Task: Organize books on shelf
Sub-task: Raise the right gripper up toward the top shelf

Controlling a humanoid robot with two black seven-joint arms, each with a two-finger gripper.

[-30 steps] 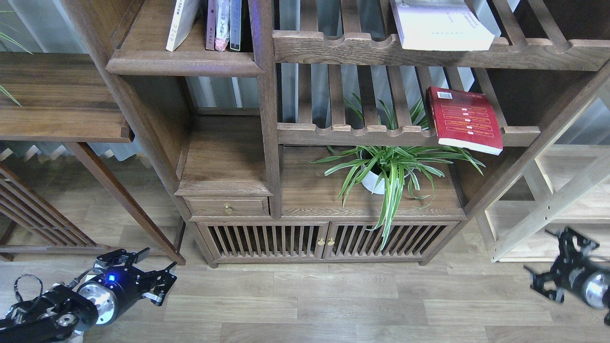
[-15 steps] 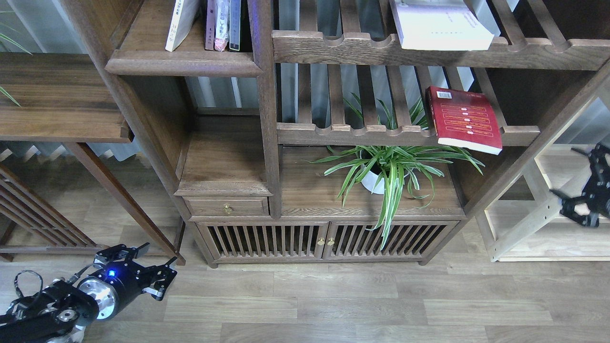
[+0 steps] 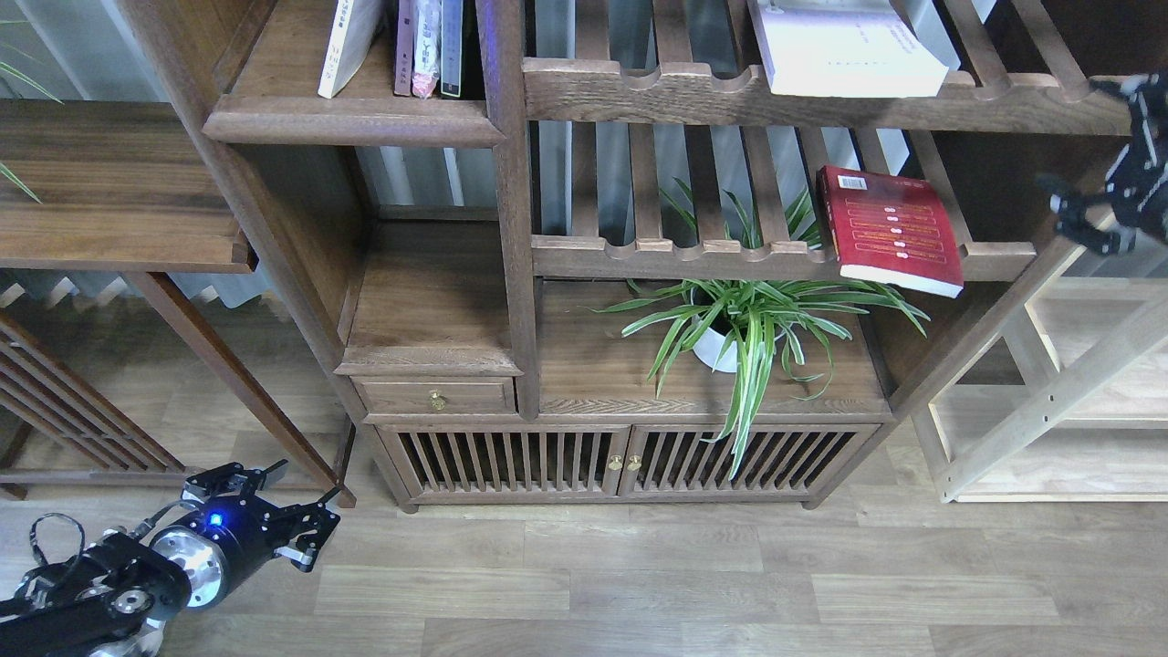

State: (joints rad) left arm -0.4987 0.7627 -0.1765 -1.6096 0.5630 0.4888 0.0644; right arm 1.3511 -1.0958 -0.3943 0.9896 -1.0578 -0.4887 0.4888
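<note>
Up at the right edge of my view, my right pincer hangs in the air beside the dark wooden bookcase. Its two black fingers are spread apart and it grips nothing. It is level with the red paperback book with yellow text lines and a barcode, but well apart from it.

That red book lies flat on a slatted rack with a wavy front rail. One corner sticks out over the rail. I think that corner is a good place to grab, because a finger can slip under it.

A white, pale lavender paperback lies flat on the slatted rack above. Both books look out of place lying down like that.

Over on the upper left is the narrow dark brown shelf with a stepped front edge. A few books already stand there. A white one leans to the right, and thin ones stand straight beside it. I judge the flat books should go there too.

My left pincer rests low near the floor, fingers apart and holding nothing. It waits out of the way.

A green spider plant in a white pot sits just below the red book. I must not bump its leaves.
</note>
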